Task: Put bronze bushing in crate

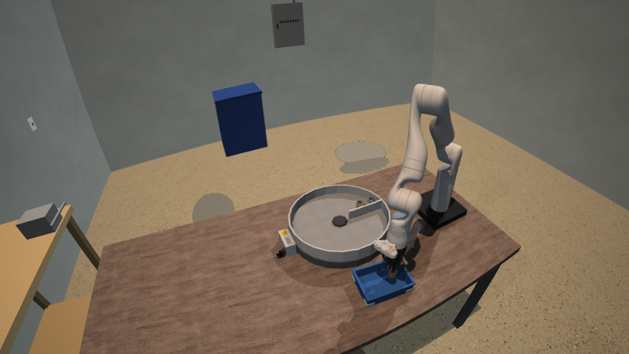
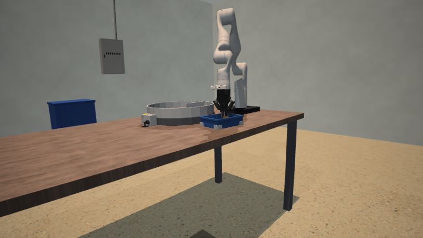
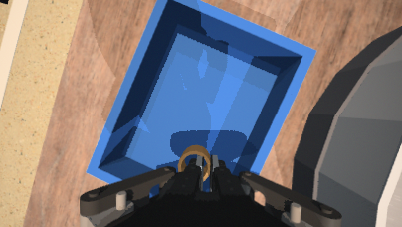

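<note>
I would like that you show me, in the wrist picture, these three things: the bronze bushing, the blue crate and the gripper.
Bronze bushing (image 3: 195, 148): wrist view, top of its ring.
Blue crate (image 3: 285, 112): wrist view, rim.
Gripper (image 3: 207, 163): wrist view, midway between its fingertips.

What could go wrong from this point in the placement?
The gripper is shut on one wall of the bronze bushing, so it may tilt or roll on release if it is not yet flat on the crate's floor. Bushing and fingers are near one end of the blue crate; a sideways drift could knock its wall. A finger sits inside the ring and might drag it while lifting.
</note>
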Robot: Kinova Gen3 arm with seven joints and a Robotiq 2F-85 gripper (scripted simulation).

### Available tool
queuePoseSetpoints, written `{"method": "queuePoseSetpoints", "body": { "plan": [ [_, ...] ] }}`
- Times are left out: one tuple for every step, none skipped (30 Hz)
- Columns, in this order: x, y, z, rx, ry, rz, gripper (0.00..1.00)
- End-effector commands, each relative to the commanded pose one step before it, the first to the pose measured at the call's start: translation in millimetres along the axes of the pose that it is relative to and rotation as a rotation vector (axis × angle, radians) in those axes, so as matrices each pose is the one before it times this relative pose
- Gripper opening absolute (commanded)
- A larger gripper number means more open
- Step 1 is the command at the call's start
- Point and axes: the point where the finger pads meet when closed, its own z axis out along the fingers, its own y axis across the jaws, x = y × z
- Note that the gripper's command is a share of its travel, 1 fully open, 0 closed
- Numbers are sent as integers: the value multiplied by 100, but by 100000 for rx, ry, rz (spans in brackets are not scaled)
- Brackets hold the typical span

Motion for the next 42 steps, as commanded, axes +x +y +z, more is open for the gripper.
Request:
{"method": "queuePoseSetpoints", "body": {
  "plan": [
    [-11,-3,360,-13,-48,-11,0],
    [-1,0,173,-1,-6,0,0],
    [-1,0,173,-1,-6,0,0],
    [0,0,0,0,0,0,0],
    [0,0,0,0,0,0,0],
    [0,0,0,0,0,0,0],
    [0,0,0,0,0,0,0],
    [0,0,0,0,0,0,0],
    [0,0,0,0,0,0,0],
    [0,0,0,0,0,0,0],
    [0,0,0,0,0,0,0],
    [0,0,0,0,0,0,0],
    [0,0,0,0,0,0,0],
    [0,0,0,0,0,0,0],
    [0,0,0,0,0,0,0],
    [5,0,58,0,-4,0,0],
    [0,0,68,-4,-24,-2,0],
    [0,0,68,-4,-24,-2,0],
    [0,0,68,-4,-24,-2,0],
    [0,0,68,-4,-24,-2,0],
    [0,0,0,0,0,0,0],
    [0,0,0,0,0,0,0],
    [0,0,0,0,0,0,0],
    [0,0,0,0,0,0,0],
    [0,0,0,0,0,0,0],
    [0,0,0,0,0,0,0],
    [0,0,0,0,0,0,0],
    [0,0,0,0,0,0,0],
    [0,0,0,0,0,0,0],
    [0,0,0,0,0,0,0],
    [0,0,0,0,0,0,0],
    [0,0,0,0,0,0,0],
    [2,0,-4,1,9,1,16],
    [0,0,0,0,0,0,16],
    [0,0,0,0,0,0,16],
    [0,0,0,0,0,0,16],
    [0,0,0,0,0,0,16],
    [0,0,0,0,0,0,16],
    [0,0,0,0,0,0,16],
    [0,0,0,0,0,0,16],
    [0,0,0,0,0,0,16],
    [0,0,0,0,0,0,16]
  ]
}}
